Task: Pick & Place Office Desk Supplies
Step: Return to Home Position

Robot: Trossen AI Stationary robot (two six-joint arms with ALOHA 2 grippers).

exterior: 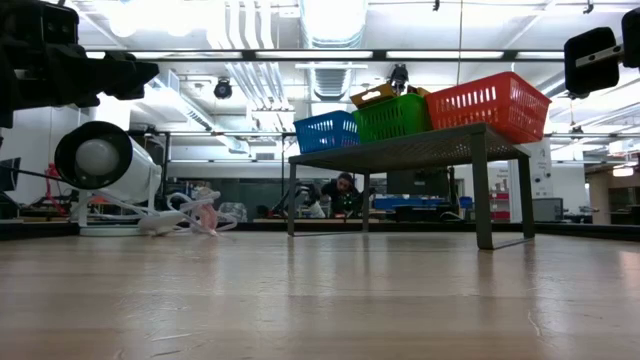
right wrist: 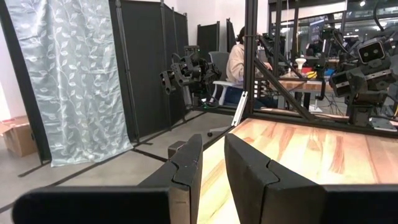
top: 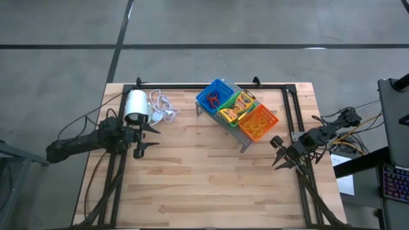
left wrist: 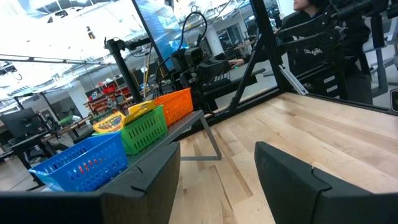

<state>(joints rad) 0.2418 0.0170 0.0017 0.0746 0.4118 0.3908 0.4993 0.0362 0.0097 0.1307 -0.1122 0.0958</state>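
Floor [top: 57, 45]: grey concrete, dark seams.
Ceiling: exposed ducts [exterior: 330, 20], long strip lights [exterior: 440, 54].
Screens: black partition panels [right wrist: 146, 68], leaf-patterned curtain [right wrist: 74, 81].
Furniture: cluttered workbench [right wrist: 305, 78]; cardboard box [right wrist: 18, 137] on floor.

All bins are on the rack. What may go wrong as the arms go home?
The open left pincer is near the white cord and might snag a loop, dragging the white lamp. A crayon box sticks up above the green bin; a knock to the rack might tip it out. The right pincer is over bare table.
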